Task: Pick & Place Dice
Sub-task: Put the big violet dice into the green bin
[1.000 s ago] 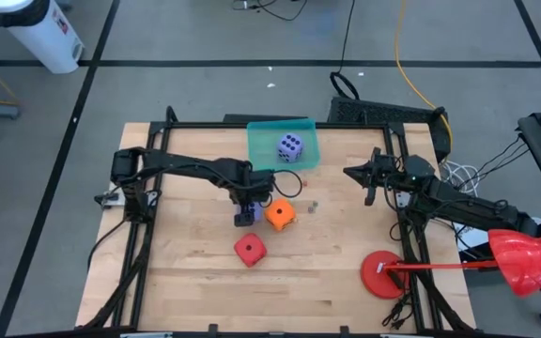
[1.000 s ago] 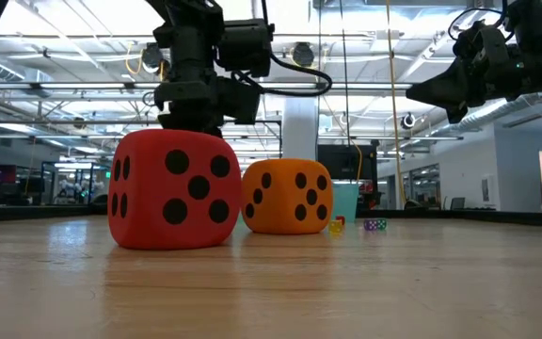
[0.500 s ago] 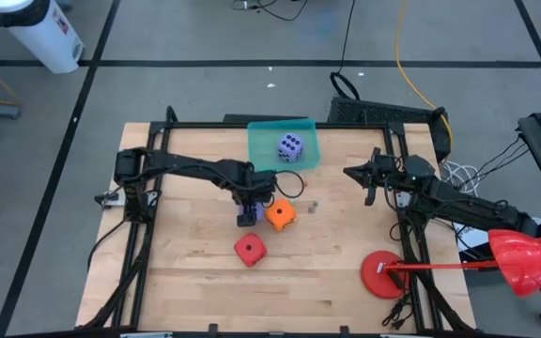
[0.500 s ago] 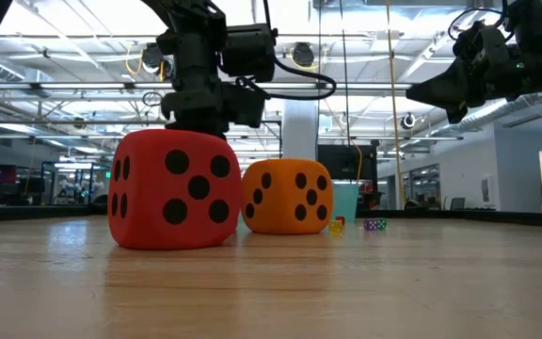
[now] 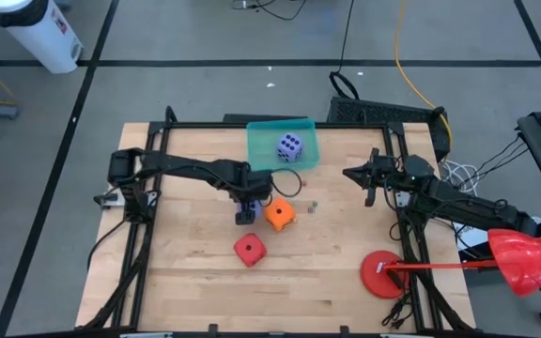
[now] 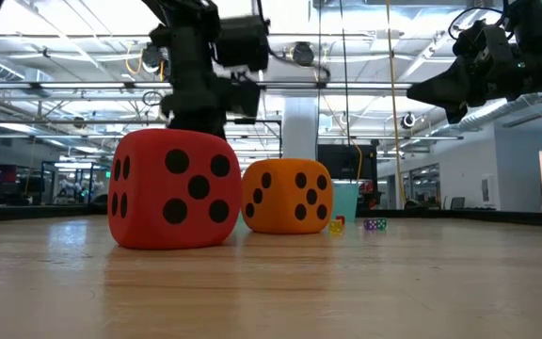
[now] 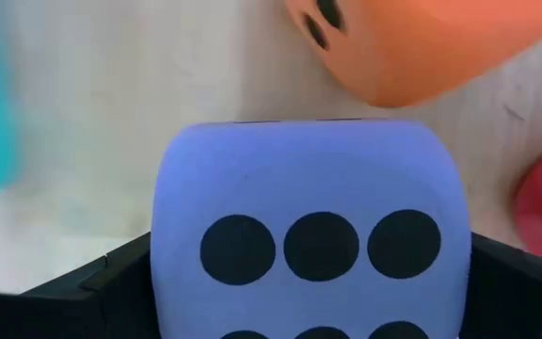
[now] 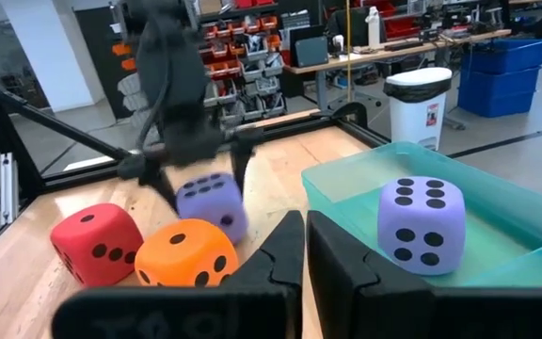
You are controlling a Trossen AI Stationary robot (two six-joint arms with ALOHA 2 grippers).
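Purple die (image 7: 309, 235) is being gripped between the widely spread fingers of the left gripper (image 5: 245, 208) at frame centre, beside the orange die (image 5: 279, 215); the green tray (image 5: 308, 155) lies just above. Right gripper (image 5: 354, 175) is being kept pressed together, idle at right.

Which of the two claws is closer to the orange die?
The left. The left claw sits right beside the orange die, straddling a purple die. The right claw waits shut, well off toward the table's right edge.

Purple die (image 5: 290, 145) in tray, second purple (image 7: 309, 235) gripped, orange (image 5: 280, 215), red (image 5: 249, 249)
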